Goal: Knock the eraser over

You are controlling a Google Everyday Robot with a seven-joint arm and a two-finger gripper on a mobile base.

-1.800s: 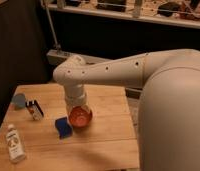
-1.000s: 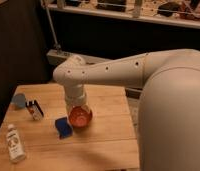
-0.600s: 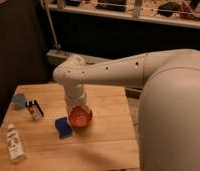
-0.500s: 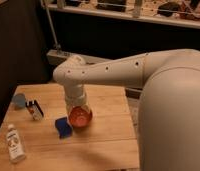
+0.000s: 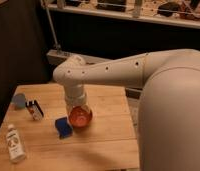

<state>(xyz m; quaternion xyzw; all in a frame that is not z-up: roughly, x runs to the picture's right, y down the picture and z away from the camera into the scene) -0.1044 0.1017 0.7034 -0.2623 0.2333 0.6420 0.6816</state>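
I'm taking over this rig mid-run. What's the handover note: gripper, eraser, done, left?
The gripper hangs low over the middle of the table, right of the blue sponge, apart from the eraser.
The eraser stands upright near the table's left edge, by the pale-blue cup.
Done: nothing yet.
Left: swing the gripper left and tip the eraser over.

One table (image 5: 109, 136) bears five small things: one eraser (image 5: 35, 110), one cup (image 5: 19, 100), one bottle (image 5: 14, 144), one blue block (image 5: 63, 127) and one red bowl. One arm (image 5: 108, 72) reaches over it, its one gripper (image 5: 80, 117) low, just beside the block.
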